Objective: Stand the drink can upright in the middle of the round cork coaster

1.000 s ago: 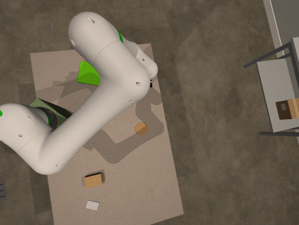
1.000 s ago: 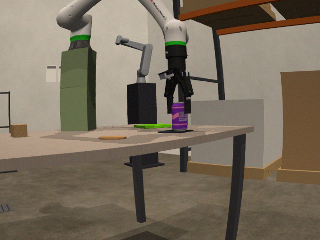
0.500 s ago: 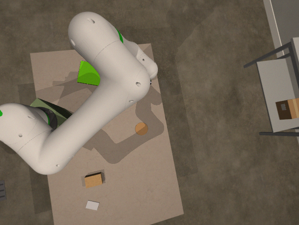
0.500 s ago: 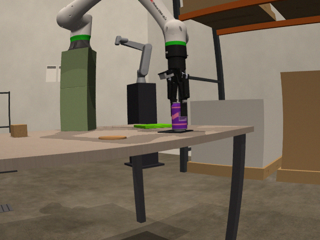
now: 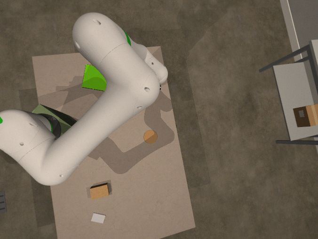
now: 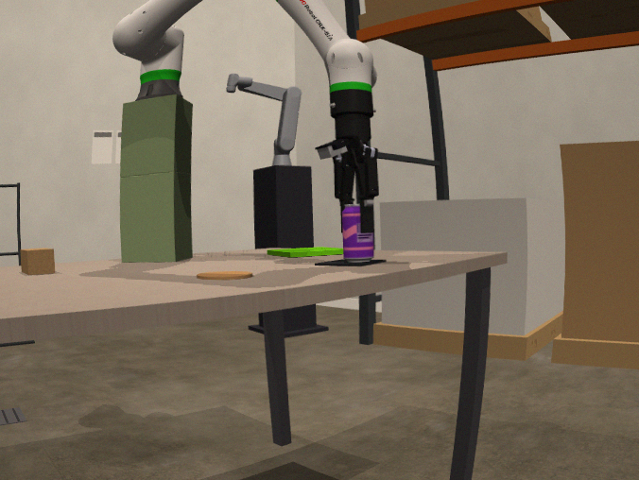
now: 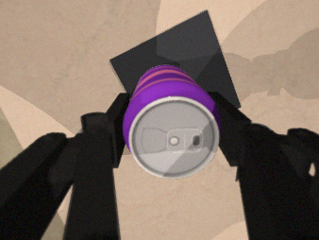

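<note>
The purple drink can (image 6: 357, 232) stands upright on a dark square coaster (image 6: 350, 264) near the table's edge. It also shows in the wrist view (image 7: 172, 123), its silver top facing the camera, with the dark square coaster (image 7: 179, 52) under it. My gripper (image 6: 359, 209) comes down from above and is shut on the can, with a black finger on each side (image 7: 172, 137). The round cork coaster (image 6: 224, 275) lies flat on the table apart from the can, to its left; in the overhead view it lies in the arm's shadow (image 5: 150, 136). The arm hides the can in the overhead view.
A flat green piece (image 6: 304, 251) lies just behind the can and shows beside the arm from above (image 5: 93, 78). A small wooden block (image 5: 99, 191) and a white square (image 5: 98, 218) lie at the table's other end. The green robot pedestal (image 6: 154, 178) stands at the back.
</note>
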Motion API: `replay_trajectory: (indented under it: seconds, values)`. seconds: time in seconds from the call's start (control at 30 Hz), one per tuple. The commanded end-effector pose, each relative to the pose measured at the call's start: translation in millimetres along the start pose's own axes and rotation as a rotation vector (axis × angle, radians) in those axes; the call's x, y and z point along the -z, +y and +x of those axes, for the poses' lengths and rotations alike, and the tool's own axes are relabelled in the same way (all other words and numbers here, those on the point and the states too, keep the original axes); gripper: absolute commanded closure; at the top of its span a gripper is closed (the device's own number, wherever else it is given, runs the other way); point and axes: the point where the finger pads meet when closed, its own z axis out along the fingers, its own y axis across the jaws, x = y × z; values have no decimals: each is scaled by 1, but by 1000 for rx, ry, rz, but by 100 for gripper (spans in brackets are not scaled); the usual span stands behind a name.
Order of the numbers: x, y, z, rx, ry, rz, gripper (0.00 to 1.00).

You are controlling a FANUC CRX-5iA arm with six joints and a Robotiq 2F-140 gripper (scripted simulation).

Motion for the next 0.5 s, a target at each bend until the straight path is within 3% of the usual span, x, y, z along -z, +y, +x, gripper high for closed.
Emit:
replay_trajectory:
  seconds: [0.0, 0.37, 0.47]
  values:
    - [1, -1, -1, 0, -1, 1, 90]
    - [25, -1, -1, 0, -1, 1, 90]
    - [44, -1, -1, 0, -1, 2, 90]
